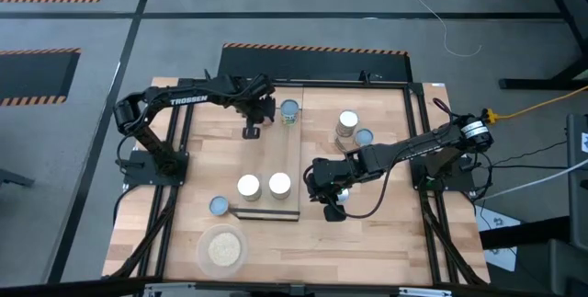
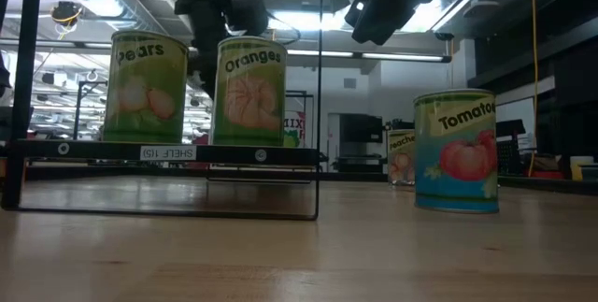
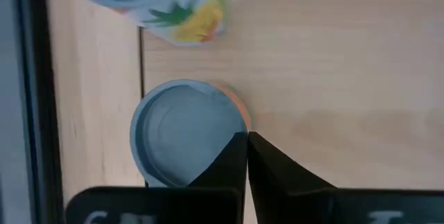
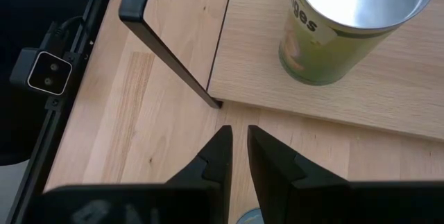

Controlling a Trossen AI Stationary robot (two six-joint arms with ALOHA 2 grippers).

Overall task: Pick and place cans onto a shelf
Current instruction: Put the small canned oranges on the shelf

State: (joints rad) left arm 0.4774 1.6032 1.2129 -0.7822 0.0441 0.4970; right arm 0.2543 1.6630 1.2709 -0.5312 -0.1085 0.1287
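The shelf (image 1: 266, 150) is a pale board at the table's middle. Two cans stand upright on its near end, Pears (image 2: 148, 87) and Oranges (image 2: 250, 92). My left gripper (image 3: 247, 137) is shut and empty, high above the shelf's far end, over a blue-grey-topped can (image 3: 184, 134), beside another can (image 1: 289, 111). My right gripper (image 4: 239, 130) is all but shut, with a narrow gap, and empty. It hangs above the table just right of the shelf's near corner (image 4: 215, 102). A Tomato can (image 2: 456, 151) stands on the table below it.
Two more cans (image 1: 348, 124) (image 1: 364, 137) stand right of the shelf's far half, and one can (image 1: 220, 206) stands left of its near end. A round dish of beige grains (image 1: 221, 248) sits near the front edge. A black frame (image 1: 170, 196) borders the table.
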